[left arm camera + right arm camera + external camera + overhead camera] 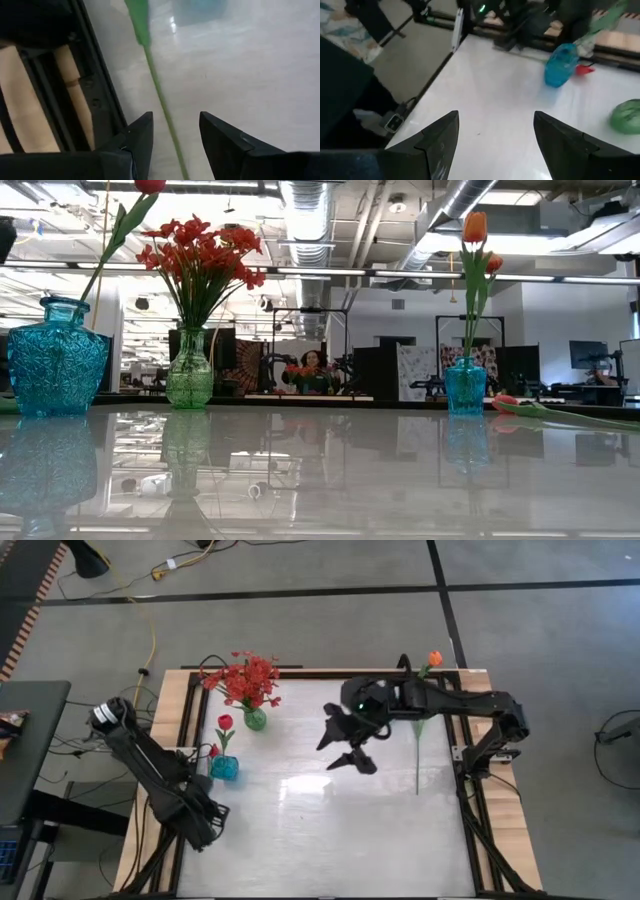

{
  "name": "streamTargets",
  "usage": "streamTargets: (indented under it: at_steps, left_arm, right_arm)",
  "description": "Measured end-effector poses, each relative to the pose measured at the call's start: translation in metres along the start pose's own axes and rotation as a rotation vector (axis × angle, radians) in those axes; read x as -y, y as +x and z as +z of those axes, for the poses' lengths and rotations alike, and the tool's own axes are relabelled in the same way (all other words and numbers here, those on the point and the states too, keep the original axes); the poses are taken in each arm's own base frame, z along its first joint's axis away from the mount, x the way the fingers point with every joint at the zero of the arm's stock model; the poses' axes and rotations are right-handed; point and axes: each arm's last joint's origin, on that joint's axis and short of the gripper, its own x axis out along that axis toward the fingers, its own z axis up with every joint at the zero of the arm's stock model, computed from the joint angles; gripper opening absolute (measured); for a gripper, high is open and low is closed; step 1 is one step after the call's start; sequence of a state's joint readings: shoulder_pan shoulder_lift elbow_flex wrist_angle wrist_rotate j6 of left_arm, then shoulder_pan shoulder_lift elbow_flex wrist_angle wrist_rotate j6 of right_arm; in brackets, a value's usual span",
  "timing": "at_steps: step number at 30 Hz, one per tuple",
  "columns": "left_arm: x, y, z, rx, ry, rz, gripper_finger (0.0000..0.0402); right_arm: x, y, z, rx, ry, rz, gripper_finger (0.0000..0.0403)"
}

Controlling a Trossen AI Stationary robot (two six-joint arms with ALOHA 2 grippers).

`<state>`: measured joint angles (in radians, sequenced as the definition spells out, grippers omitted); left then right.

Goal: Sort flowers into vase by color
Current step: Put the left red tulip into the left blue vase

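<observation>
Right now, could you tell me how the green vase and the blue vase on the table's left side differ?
The green vase holds a bushy red spray; the blue vase holds one red tulip bud. The green vase is rounder and slimmer in the low view; the blue vase looks broader and faceted. The green one stands farther back. Both are upright, translucent glass.

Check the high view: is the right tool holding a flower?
No. The right tool hangs open and empty over the table's middle, while the loose tulip stem lies apart from it near the right edge.
</observation>
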<state>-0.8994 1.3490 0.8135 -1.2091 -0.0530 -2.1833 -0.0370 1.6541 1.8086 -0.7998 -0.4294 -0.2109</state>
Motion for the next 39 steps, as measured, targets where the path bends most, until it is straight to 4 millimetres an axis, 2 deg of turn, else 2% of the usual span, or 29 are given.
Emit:
streamTargets:
  at_steps: [5, 9, 11, 22, 27, 34, 39]
  left_arm:
    - [0.010, 0.015, -0.005, -0.013, -0.033, 0.017, 0.0149]
    - [0.009, 0.040, -0.006, -0.063, -0.038, -0.036, 0.0149]
    - [0.006, 0.046, -0.005, -0.067, -0.041, -0.018, 0.0149]
    - [-0.001, 0.036, 0.002, -0.091, -0.028, -0.045, 0.0149]
    - [-0.013, 0.033, 0.010, -0.039, -0.020, 0.043, 0.0147]
    - [-0.012, 0.053, 0.009, -0.086, -0.007, -0.038, 0.0133]
    - [-0.015, 0.059, 0.010, -0.084, -0.020, -0.032, 0.0130]
  right_arm:
    - [0.005, -0.018, -0.002, 0.001, 0.018, -0.011, 0.0284]
    - [0.005, -0.026, -0.004, -0.008, 0.038, 0.007, 0.0284]
    - [0.002, -0.028, -0.003, -0.002, 0.034, 0.009, 0.0284]
    - [-0.007, -0.025, -0.005, -0.035, 0.046, 0.036, 0.0284]
    - [-0.003, -0.022, -0.004, -0.027, 0.045, 0.030, 0.0284]
    - [-0.003, -0.022, -0.004, -0.026, 0.053, 0.028, 0.0284]
    - [-0.003, -0.022, -0.004, -0.027, 0.061, 0.027, 0.0284]
